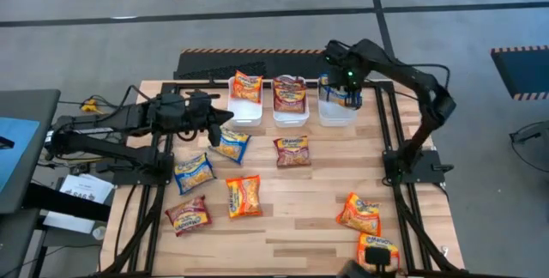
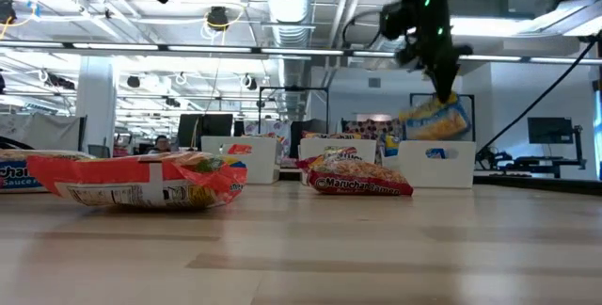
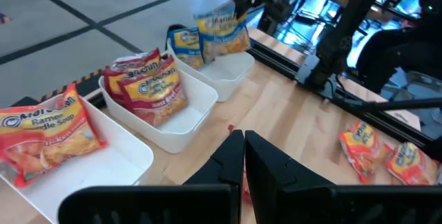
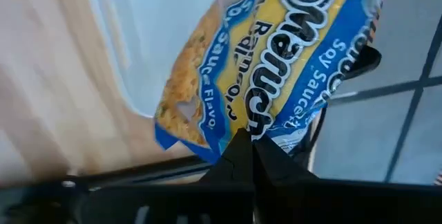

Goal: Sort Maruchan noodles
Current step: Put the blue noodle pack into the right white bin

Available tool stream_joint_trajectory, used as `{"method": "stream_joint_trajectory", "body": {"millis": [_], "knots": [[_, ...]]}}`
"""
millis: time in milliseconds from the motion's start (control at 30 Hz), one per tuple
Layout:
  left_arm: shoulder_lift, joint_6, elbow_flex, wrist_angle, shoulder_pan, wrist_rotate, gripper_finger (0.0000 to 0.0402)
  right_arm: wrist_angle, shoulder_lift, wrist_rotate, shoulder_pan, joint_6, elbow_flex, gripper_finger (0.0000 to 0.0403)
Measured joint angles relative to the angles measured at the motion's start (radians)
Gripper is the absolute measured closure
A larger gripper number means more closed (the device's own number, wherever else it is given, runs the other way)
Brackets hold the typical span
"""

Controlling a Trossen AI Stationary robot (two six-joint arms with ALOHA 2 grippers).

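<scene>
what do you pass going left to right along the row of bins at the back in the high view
bin with orange packet → bin with maroon packets → bin with blue packets, where the right gripper holds a blue packet

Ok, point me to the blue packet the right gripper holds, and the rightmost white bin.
blue packet (image 4: 262, 79), right wrist view, middle of printed front.
rightmost white bin (image 2: 435, 166), low view, front wall.

Three bins in a row at the table's far edge, packets scattered nearer — two by the right corner.
</scene>
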Motion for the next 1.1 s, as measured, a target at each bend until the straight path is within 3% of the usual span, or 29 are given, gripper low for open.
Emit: {"method": "stream_joint_trajectory", "body": {"millis": [367,567,833,1100], "knots": [[0.0,-0.002,0.0,-0.001,0.033,0.001,0.0402,0.116,0.171,0.074,-0.004,-0.01,0.0,0.0401],[0.0,-0.001,0.0,-0.001,0.033,0.001,0.0401,0.131,0.218,0.139,-0.004,0.074,0.0,0.0388],[0.0,-0.001,0.0,-0.005,0.033,0.001,0.0402,0.132,0.236,0.14,-0.01,0.15,0.0,0.033],[0.0,-0.001,0.0,-0.011,0.066,-0.025,0.0402,0.126,0.234,0.138,-0.009,0.179,0.0,0.0247]]}}
